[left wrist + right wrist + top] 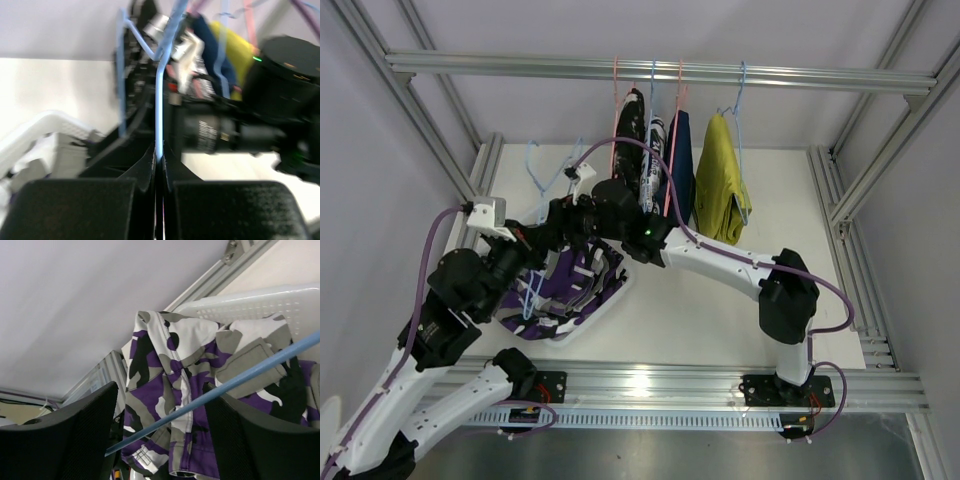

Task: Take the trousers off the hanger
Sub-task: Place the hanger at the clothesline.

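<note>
Left gripper point(159, 162) is clamping the blue hanger point(159, 100); right gripper point(164, 395) is gaping around its bar — trousers point(165, 355) seemingly lying freed, centre frame — next, lifting the hanger clear.

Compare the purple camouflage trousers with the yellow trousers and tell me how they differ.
Pattern: the purple, white and black camouflage cloth trousers are patterned, while the plain yellow cloth trousers are one colour.
Place: the camouflage pair lies in the white plastic basket. The yellow pair hangs on a light blue wire hanger from the metal rail.
Pose: the camouflage pair is crumpled, while the yellow pair drapes straight down.
Shared: both are cloth trousers.
</note>
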Robot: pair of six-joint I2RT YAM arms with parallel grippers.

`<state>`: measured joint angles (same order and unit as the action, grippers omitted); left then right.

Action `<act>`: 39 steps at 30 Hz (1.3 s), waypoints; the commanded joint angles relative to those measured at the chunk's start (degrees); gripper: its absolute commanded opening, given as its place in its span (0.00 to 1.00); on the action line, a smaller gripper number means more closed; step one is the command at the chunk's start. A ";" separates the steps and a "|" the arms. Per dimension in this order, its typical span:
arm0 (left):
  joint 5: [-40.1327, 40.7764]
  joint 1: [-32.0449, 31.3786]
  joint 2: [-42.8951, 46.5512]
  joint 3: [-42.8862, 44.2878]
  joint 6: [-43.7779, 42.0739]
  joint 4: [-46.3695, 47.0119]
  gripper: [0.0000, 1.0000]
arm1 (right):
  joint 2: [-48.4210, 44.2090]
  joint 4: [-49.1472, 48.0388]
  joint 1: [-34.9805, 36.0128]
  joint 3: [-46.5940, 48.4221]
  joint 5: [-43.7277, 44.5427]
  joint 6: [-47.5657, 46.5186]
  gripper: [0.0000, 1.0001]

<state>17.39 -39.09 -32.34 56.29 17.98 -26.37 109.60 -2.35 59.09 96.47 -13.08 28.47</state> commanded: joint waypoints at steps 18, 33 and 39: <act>16.45 0.51 -5.01 3.30 -1.28 -4.21 0.01 | -10.89 1.64 -0.55 -1.89 2.27 -3.07 0.85; 13.82 1.82 -9.31 9.62 -3.65 -4.56 0.00 | -27.42 9.64 -0.56 -15.77 15.98 -13.17 0.89; 6.72 8.05 -17.56 18.66 -2.34 -4.83 0.00 | -35.32 11.49 -0.64 -21.49 20.46 -15.46 0.90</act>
<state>29.23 -34.02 -46.02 69.58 15.51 -32.58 79.33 8.32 58.74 76.82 2.63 15.68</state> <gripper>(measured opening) 0.009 0.899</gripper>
